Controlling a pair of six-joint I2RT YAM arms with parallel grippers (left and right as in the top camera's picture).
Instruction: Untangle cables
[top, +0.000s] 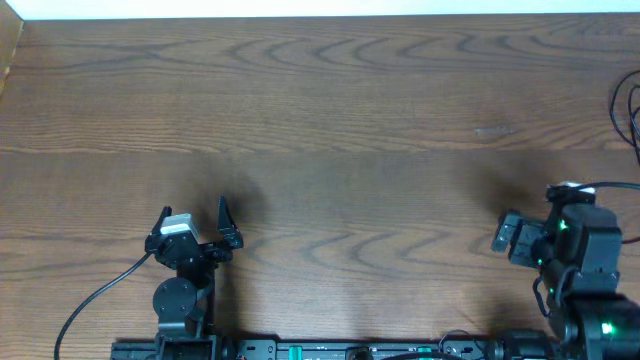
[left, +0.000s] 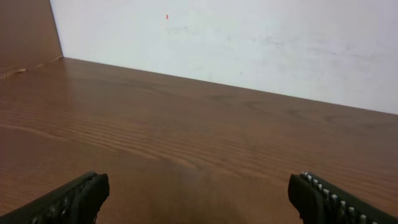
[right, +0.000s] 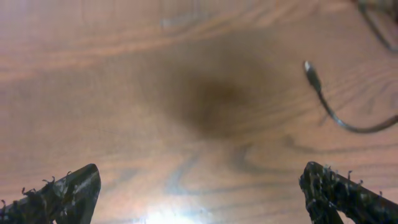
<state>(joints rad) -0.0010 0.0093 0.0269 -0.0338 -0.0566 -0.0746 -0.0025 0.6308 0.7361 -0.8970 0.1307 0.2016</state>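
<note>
Near the right edge of the right wrist view, a black cable (right: 339, 119) curves across the wooden table (right: 124, 74), its small plug end (right: 310, 70) lying free. Both fingers of the right gripper (right: 200, 190) are spread wide, grasping nothing. At lower left of the overhead view, the left gripper (top: 193, 216) is likewise released and empty, well apart from the cable.

Brown wood-grain table (top: 330, 120) — white wall (left: 249, 43) behind; soft light.

Smooth wood-grain table (top: 330, 120), faintly glossy, matt white wall (left: 249, 43), left claw (left: 199, 198) ribbed, matt black
</note>
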